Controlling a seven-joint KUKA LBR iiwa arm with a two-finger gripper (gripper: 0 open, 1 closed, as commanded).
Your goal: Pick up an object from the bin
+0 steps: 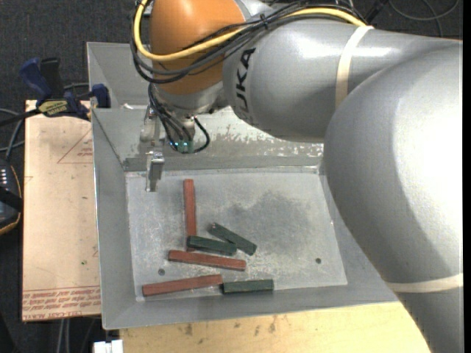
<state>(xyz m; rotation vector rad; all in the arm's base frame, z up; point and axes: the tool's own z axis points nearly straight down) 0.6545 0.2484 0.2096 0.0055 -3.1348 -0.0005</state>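
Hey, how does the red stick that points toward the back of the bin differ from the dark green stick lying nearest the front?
Colour: the red stick is reddish brown, while the dark green stick is almost black-green.
Length: the red stick is clearly longer than the dark green stick.
Pose: the red stick runs front to back, while the dark green stick lies crosswise.
Both are slim straight bars lying flat.

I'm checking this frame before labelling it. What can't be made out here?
Camera view:
Much of the bin's right wall and far rim: hidden behind the arm.
Whether the gripper touches the bin floor: too small to tell.
Whether the slanted dark green stick lies over the level dark green stick: too small.
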